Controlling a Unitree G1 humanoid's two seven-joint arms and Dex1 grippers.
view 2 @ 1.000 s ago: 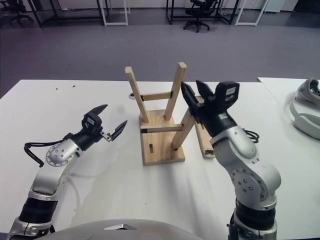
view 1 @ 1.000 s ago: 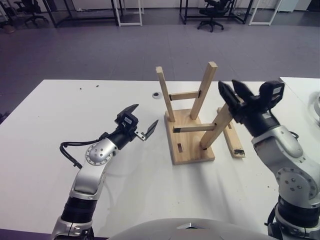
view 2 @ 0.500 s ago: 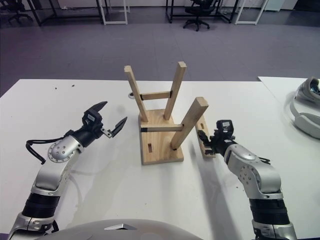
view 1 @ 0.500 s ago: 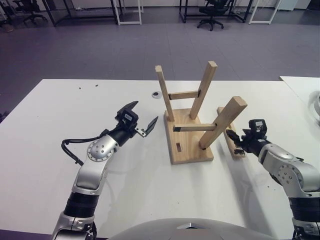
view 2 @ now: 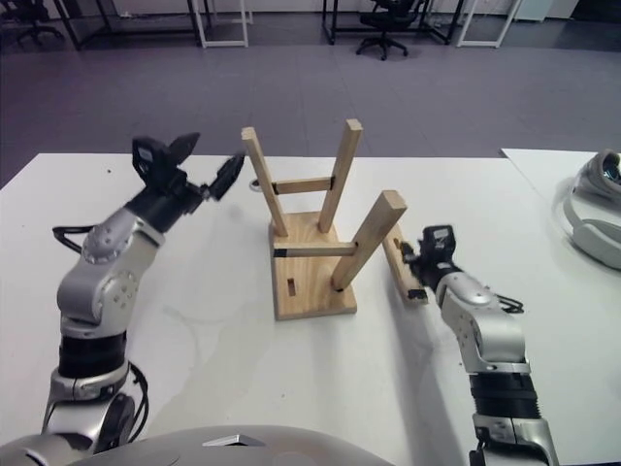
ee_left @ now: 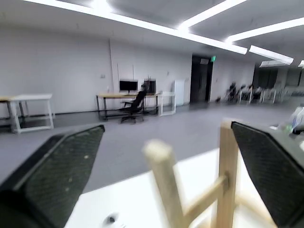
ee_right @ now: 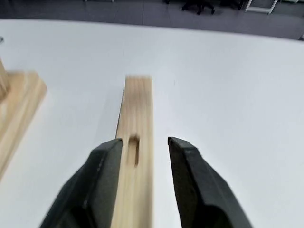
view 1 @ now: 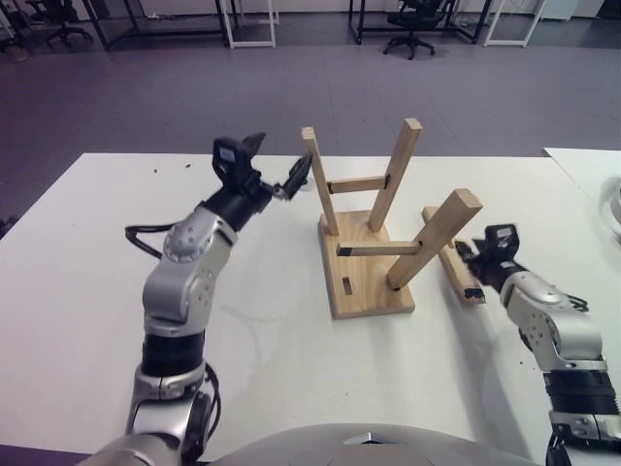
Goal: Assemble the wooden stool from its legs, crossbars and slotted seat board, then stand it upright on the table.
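The left jaws gape wide and hold nothing, raised beside the top of the stool's far-left leg [view 1: 318, 184]. A pale label [view 1: 225, 150] on their housing is too small to read. The right jaws stand parted above a loose slotted leg [ee_right: 137, 114] that lies flat on the tabletop [view 1: 87, 252], just beside the seat board [view 1: 364, 286]. Whether they touch it I cannot tell. The seat board lies face down with three legs standing up from it, the two far ones joined by a crossbar, the near one holding another crossbar with a free end.
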